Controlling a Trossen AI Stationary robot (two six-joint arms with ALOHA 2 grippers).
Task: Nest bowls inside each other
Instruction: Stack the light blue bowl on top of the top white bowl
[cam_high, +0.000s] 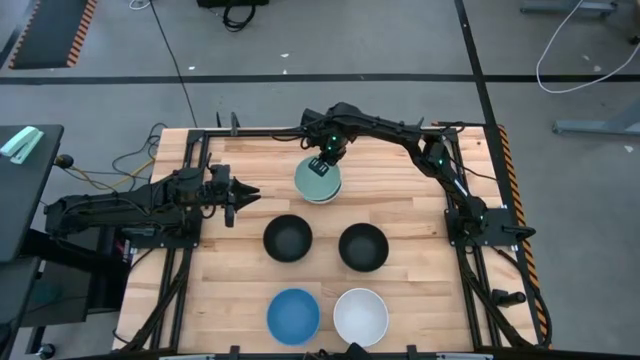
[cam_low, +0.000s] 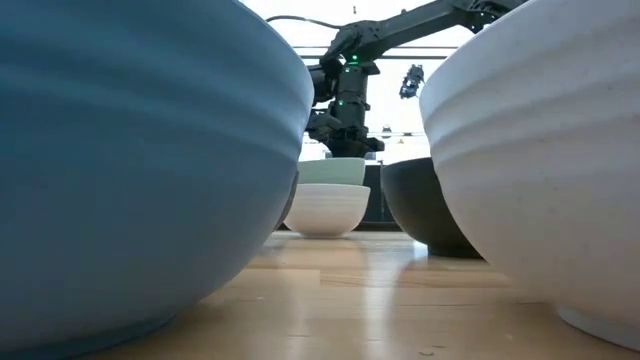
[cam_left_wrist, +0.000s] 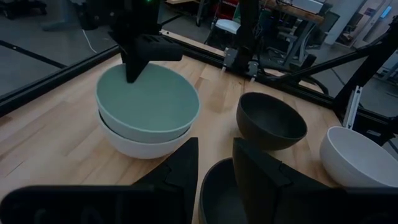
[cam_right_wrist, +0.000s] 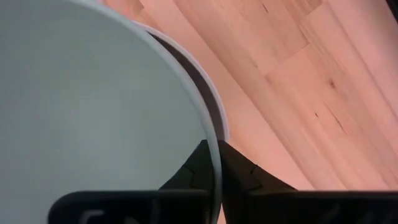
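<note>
A mint green bowl (cam_high: 318, 182) sits nested in a white bowl (cam_left_wrist: 143, 146) at the table's far middle. My right gripper (cam_right_wrist: 214, 152) stands over the mint bowl's far rim, pointing down and shut on it. Two black bowls (cam_high: 288, 238) (cam_high: 363, 247) stand side by side on the table's middle. A blue bowl (cam_high: 293, 315) and a second white bowl (cam_high: 360, 316) stand near the front edge. My left gripper (cam_high: 235, 195) waits open at the table's left, with nothing between its fingers. My right gripper has the mint bowl's thin rim (cam_right_wrist: 217, 134) at its far side between its two fingers, one finger inside the bowl and one outside. The fingers come from above, pointing down. The bowl rests in the white bowl under it (cam_right_wrist: 219, 115).
Black frame rails (cam_high: 470, 215) run along the table's left, right and far edges. Bare wood lies left and right of the stacked bowls and between the rows of bowls.
</note>
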